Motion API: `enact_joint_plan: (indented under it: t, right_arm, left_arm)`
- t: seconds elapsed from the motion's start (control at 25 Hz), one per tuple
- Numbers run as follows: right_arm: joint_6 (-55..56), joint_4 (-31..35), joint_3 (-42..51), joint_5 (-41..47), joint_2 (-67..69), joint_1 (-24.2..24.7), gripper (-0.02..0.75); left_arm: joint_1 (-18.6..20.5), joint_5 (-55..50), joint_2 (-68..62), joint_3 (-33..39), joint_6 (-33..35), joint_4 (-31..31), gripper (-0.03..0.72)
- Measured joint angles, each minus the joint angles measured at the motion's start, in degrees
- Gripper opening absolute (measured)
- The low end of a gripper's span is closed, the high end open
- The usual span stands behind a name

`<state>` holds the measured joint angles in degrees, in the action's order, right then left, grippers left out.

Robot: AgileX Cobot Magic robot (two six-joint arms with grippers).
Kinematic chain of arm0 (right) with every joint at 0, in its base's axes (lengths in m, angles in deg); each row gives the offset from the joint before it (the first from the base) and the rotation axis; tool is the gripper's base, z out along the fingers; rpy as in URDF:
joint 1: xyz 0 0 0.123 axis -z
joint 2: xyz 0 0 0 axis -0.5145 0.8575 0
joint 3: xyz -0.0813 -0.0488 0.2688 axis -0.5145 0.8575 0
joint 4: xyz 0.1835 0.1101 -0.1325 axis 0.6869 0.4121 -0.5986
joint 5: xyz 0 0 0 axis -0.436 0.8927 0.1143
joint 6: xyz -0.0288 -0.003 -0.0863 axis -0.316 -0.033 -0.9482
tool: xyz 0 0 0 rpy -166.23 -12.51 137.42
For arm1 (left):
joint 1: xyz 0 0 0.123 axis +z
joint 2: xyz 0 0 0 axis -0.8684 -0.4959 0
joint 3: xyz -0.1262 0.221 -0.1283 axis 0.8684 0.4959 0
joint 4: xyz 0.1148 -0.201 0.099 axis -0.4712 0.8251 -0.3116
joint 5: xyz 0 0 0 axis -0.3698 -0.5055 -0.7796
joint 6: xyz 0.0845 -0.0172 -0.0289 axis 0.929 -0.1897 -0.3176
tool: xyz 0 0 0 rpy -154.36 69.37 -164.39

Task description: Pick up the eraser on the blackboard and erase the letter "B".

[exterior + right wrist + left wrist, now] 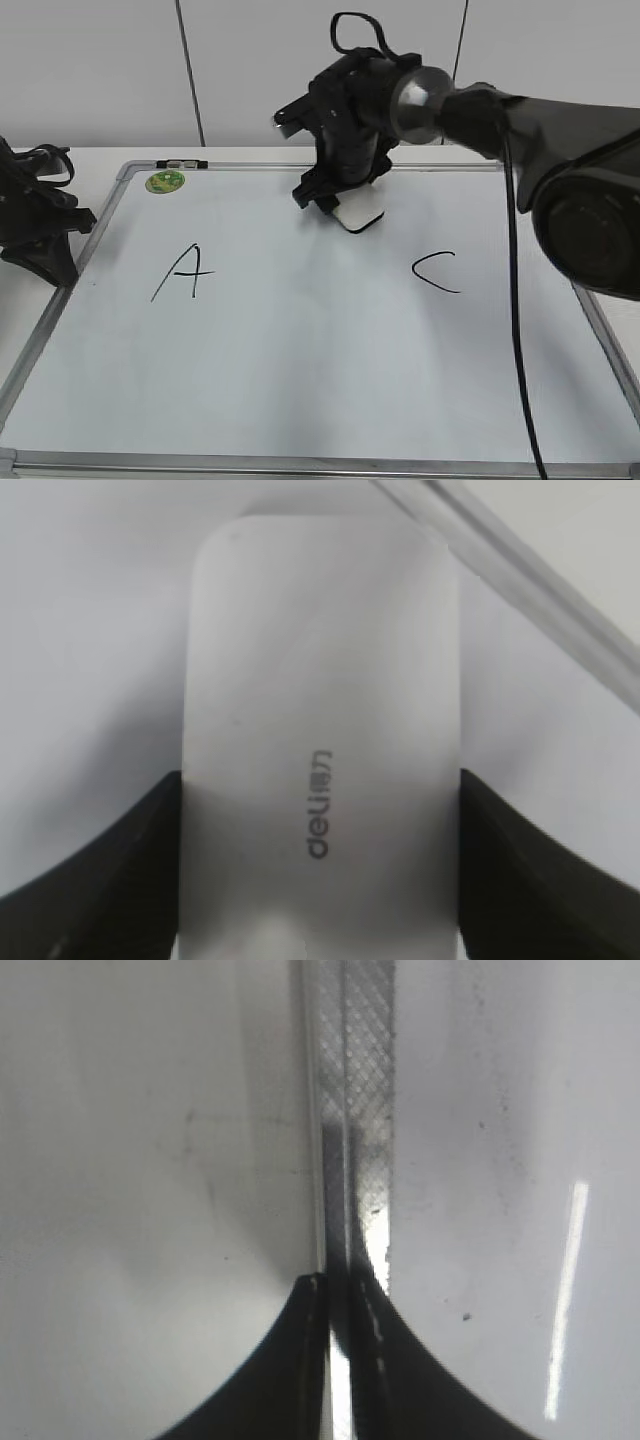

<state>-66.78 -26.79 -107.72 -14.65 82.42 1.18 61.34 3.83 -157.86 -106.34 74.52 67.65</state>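
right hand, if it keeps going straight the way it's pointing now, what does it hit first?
The right hand points down at the whiteboard, shut on the eraser. Going straight on, the eraser would likely press onto the bare board between the "A" and "C". Whether it already touches is unclear.

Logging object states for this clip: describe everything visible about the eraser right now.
The eraser is a flat white rounded-rectangle block, plastic by its look, with small grey "deli" print running lengthwise on its top face. The right gripper holds it, one black jaw against each long side. In the exterior view it sits tilted at the upper middle of the whiteboard, between the letters A and C; whether it touches the surface is unclear. No B is visible.
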Motion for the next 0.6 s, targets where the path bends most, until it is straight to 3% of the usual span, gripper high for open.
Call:
enact_joint_plan:
  t: [0.2,0.6]
  right_arm:
    - [0.0,-0.3,-0.11,2.15,-1.04,2.41,0.538]
    - [-0.85,-0.43,-3.03,12.45,-12.77,2.55,0.538]
  left_arm:
    - [0.0,0.0,0.0,0.0,0.0,0.0,0.011]
    - [0.0,0.0,0.0,0.0,0.0,0.0,0.011]
